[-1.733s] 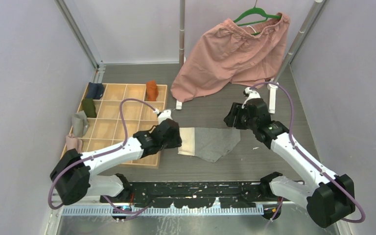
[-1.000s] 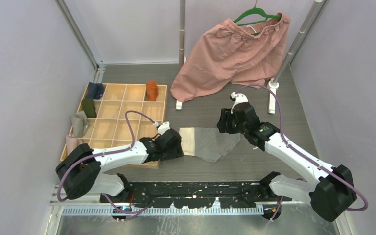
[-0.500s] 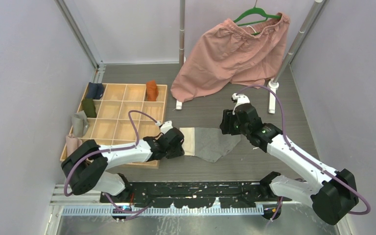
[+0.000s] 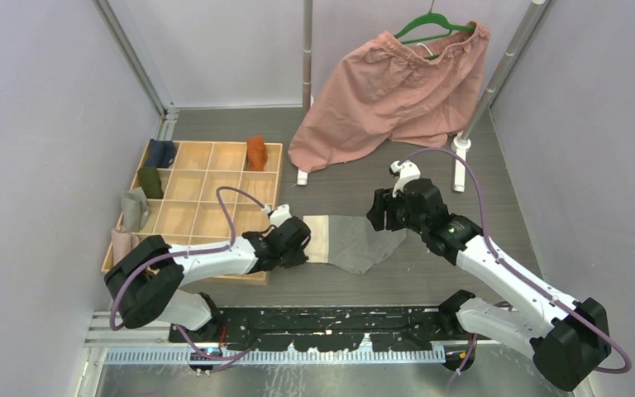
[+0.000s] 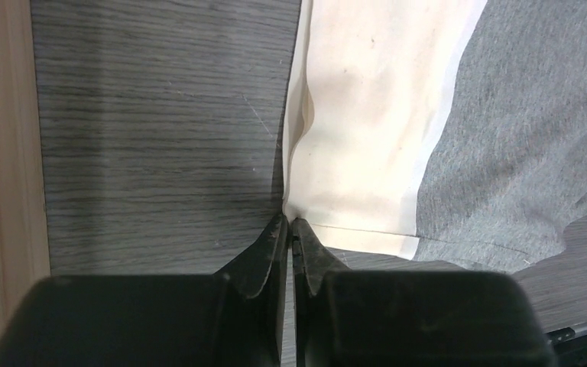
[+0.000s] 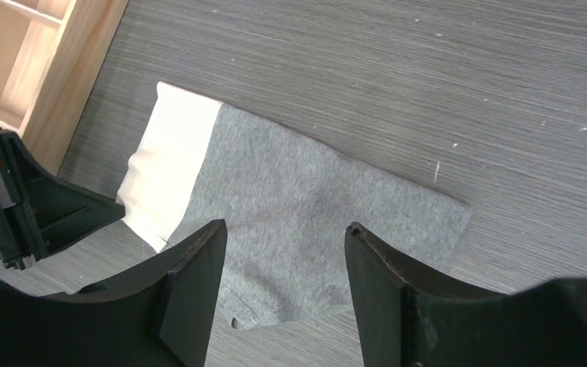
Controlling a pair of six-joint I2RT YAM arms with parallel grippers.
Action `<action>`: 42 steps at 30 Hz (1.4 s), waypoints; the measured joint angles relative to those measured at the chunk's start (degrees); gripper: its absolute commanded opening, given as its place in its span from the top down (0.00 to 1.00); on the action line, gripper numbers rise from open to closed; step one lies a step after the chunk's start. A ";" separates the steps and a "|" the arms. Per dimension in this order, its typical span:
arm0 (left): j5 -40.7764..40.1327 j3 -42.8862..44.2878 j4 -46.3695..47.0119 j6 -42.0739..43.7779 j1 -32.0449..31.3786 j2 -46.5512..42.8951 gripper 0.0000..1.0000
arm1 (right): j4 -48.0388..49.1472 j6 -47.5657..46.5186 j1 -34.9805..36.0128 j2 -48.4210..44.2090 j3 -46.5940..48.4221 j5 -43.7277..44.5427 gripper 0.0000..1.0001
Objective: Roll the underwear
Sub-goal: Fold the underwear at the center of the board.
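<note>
The grey underwear [image 4: 362, 240] lies flat on the table, its cream waistband [image 4: 317, 238] toward the left. My left gripper [image 4: 302, 245] sits low at the band's near-left corner. In the left wrist view it [image 5: 290, 222] is shut on that corner of the cream band [image 5: 374, 115], and the cloth puckers at the tips. My right gripper [image 4: 378, 215] hovers open above the underwear's far right part; between its fingers I see the grey cloth [image 6: 306, 191] below my right gripper [image 6: 284, 226]. The rust-orange underwear [image 4: 255, 152] stands bunched in a back compartment of the wooden organizer [image 4: 207, 192].
The organizer also holds dark blue [image 4: 161, 152] and green [image 4: 150, 181] cloths; its edge [image 5: 0, 153] runs close to the left of my left gripper. Big pink shorts [image 4: 397, 87] hang from a green hanger [image 4: 430, 25] on a white rack at the back.
My left gripper slid to the waistband's near-left corner and closed on it. My right arm shifted slightly left and nearer over the grey cloth, jaws slightly wider.
</note>
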 measured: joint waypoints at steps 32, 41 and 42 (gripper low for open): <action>1.38 -0.31 2.29 3.28 4.42 0.48 0.99 | -0.07 -36.00 25.88 11.54 -5.40 -7.19 0.51; 2.36 -0.31 2.58 3.78 5.33 0.59 0.99 | 1.09 -38.29 26.10 17.03 -5.46 -7.04 0.56; 2.54 -0.31 2.73 3.96 5.49 0.66 0.99 | 1.07 -38.64 26.10 17.14 -5.46 -6.93 0.56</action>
